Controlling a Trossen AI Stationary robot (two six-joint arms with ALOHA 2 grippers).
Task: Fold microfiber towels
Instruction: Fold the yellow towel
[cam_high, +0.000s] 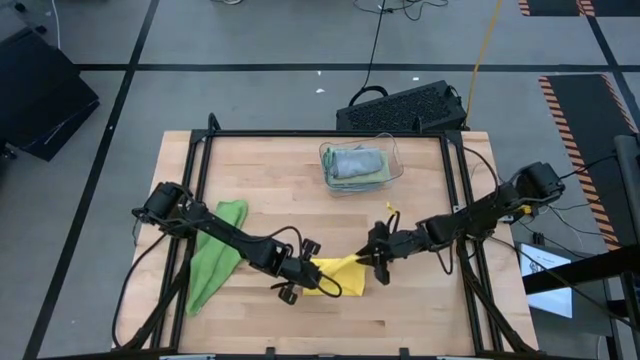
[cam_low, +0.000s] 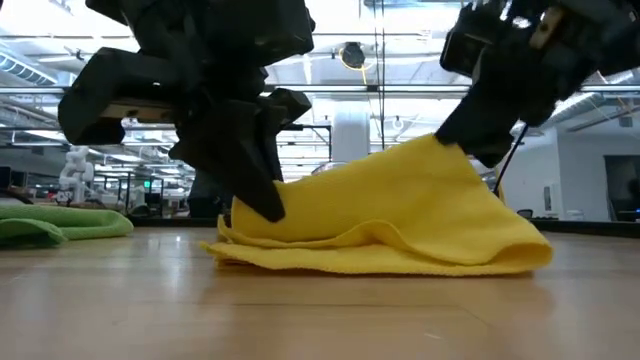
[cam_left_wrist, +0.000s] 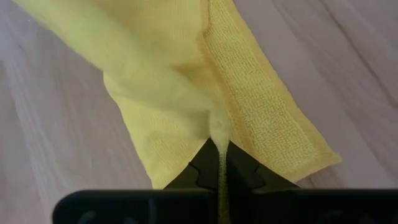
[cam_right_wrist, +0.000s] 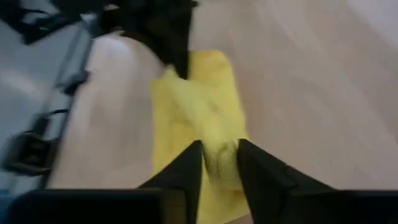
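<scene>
Folding goes best if the left gripper stays clenched on the soft yellow microfiber towel near the tabletop's front edge while the right gripper, fingers parted around a raised fold, lets go cleanly.

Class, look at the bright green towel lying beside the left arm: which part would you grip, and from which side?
Probably the bright green towel at its far corner near the table middle, coming from above: it lies in a long crumpled strip, and that end shows clear of the arm.

Yellow towel lies between both grippers — left gripper, right gripper.
</scene>
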